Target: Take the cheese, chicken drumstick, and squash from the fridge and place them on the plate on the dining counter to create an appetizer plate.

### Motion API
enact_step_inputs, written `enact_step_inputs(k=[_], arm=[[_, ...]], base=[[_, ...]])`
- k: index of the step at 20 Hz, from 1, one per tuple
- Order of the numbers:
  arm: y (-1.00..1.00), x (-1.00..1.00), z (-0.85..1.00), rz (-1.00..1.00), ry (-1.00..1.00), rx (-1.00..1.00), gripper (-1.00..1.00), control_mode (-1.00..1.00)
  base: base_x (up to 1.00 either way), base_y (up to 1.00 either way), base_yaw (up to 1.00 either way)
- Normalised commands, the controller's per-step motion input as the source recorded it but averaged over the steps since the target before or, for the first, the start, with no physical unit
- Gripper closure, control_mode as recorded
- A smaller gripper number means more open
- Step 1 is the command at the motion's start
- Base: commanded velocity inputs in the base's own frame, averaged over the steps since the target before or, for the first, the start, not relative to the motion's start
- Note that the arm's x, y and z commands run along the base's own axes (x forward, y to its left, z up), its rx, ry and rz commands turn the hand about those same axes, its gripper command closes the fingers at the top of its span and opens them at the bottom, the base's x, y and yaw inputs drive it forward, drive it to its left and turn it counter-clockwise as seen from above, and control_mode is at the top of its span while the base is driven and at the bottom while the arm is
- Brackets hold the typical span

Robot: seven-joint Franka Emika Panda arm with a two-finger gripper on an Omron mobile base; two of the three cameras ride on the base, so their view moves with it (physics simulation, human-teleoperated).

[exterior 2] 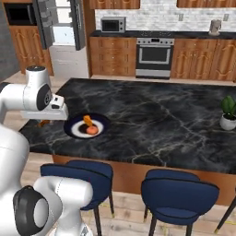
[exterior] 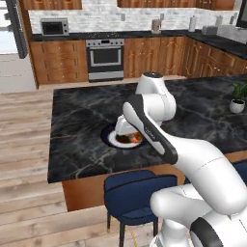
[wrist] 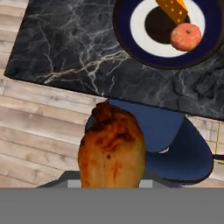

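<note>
A brown-orange chicken drumstick (wrist: 111, 146) rises from between my fingers and hides their tips; my gripper (exterior 2: 46, 120) is shut on it. It hangs at the near left edge of the black marble dining counter (exterior 2: 152, 120), just left of the blue-rimmed plate (exterior 2: 69, 125). On the plate lie the orange cheese wedge (wrist: 173, 8) and the round red-orange squash (wrist: 186, 37), touching each other. In the left base view my arm covers part of the plate (exterior: 107, 136). The fridge (exterior 2: 64, 34) stands open at the back left.
Blue stools (exterior 2: 179, 193) stand along the counter's near side, one right under the drumstick (wrist: 175, 144). A potted plant (exterior 2: 228, 113) sits at the counter's right end. Oven, microwave and wooden cabinets line the back wall. Wood floor lies left of the counter.
</note>
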Motion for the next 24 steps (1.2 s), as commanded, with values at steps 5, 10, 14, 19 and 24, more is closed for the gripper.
enact_step_inputs(k=[5,10,14,19,24], arm=[[0.0,0.0,0.0,0.0,0.0,0.0,1.0,1.0],[0.0,0.0,0.0,0.0,0.0,0.0,1.0,1.0],[0.24,0.33,-0.04,0.0,0.03,0.0,1.0,-1.0],[0.55,0.74,-0.33,0.0,0.03,-0.02,1.0,-1.0],[0.48,0.85,-0.55,-0.02,0.0,-0.09,1.0,-1.0]], base=[[0.62,-0.69,0.11],[0.98,0.05,-0.01],[0.38,0.15,-0.01],[0.0,0.0,0.0],[0.0,0.0,0.0]])
